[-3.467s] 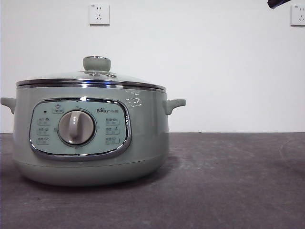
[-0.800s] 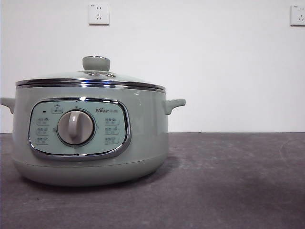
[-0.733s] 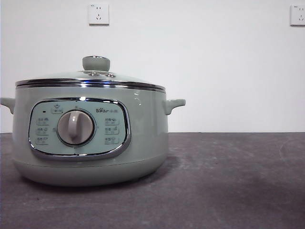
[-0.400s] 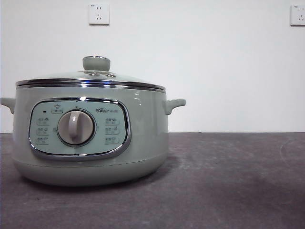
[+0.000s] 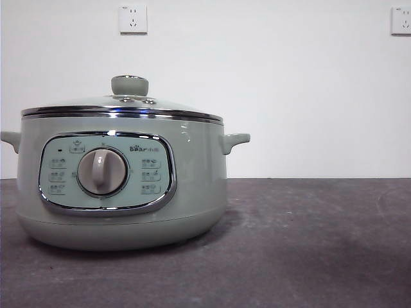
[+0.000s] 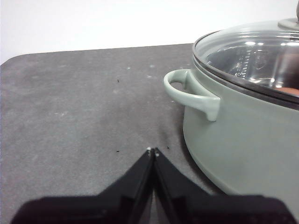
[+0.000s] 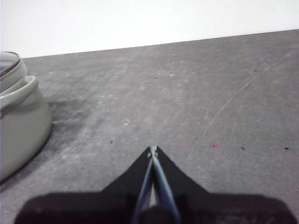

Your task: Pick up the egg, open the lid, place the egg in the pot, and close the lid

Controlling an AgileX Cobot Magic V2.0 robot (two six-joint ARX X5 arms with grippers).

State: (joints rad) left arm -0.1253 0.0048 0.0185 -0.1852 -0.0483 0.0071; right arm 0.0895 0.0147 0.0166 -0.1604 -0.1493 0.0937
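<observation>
the pot (image 5: 122, 179) is sitting on the dark table (image 5: 308, 244) with the lid (image 5: 122, 106) seated flat on its rim, knob up, so the pot is closed. through the glass in the left wrist view a small patch of orange-brown is showing against the inner wall, which is probably the egg (image 6: 290, 89) already lying inside; it is too partial to be sure, and no egg is lying on the table in any view. the left gripper (image 6: 153, 151) is hanging low just beside the pot's side handle (image 6: 191, 91), its jaws pressed together with nothing between them. the right gripper (image 7: 153, 150) is waiting over bare table, well apart from the pot, jaws likewise clenched and empty. nothing is standing between either gripper and the pot. two wall sockets (image 5: 133, 18) are sitting high on the white wall behind. judging by this, the task is looking finished.
</observation>
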